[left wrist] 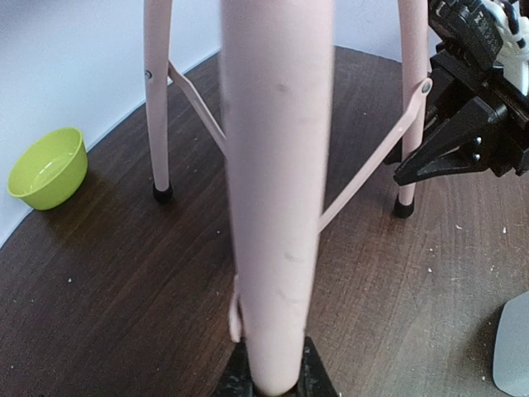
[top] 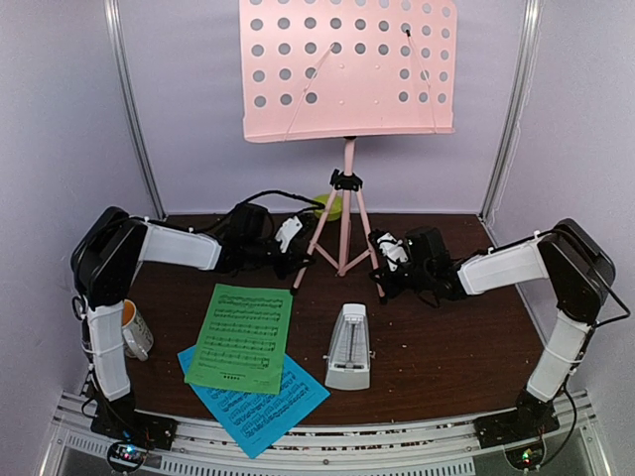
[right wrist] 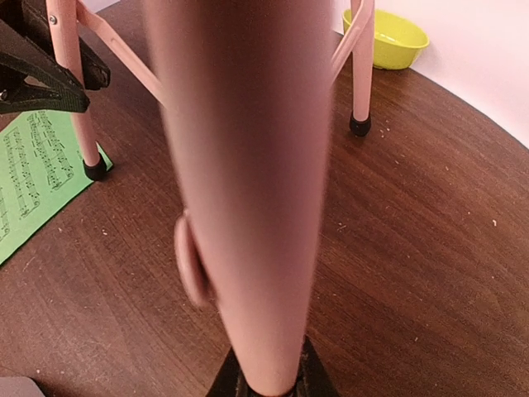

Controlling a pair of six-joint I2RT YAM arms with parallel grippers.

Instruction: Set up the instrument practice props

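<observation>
Top external: the pink music stand (top: 345, 213) stands on its three legs at the middle of the far edge of the worktop (top: 446, 342), with its perforated desk raised high. The left fingers (top: 297, 261) are low on the stand's left front leg, and the right fingers (top: 381, 275) are low on its right front leg. The green sheet (top: 243, 337) lies left of centre, overlapping the blue sheet (top: 283, 407), which reaches the near edge. The metronome (top: 349, 347) lies on its back near the middle, just right of the sheets. A mug (top: 136, 330) sits by the left edge beside the left arm. A lime bowl (top: 330, 205) shows behind the stand.

Left wrist: the left fingers are clamped against both sides of a pink leg that runs up the middle. The other two legs stand beyond it, with the bowl far left and the right arm's black fingers beside the right-hand leg.

Right wrist: the right fingers likewise pinch a pink leg between them. The green sheet lies at the left and the bowl at the far right.
</observation>
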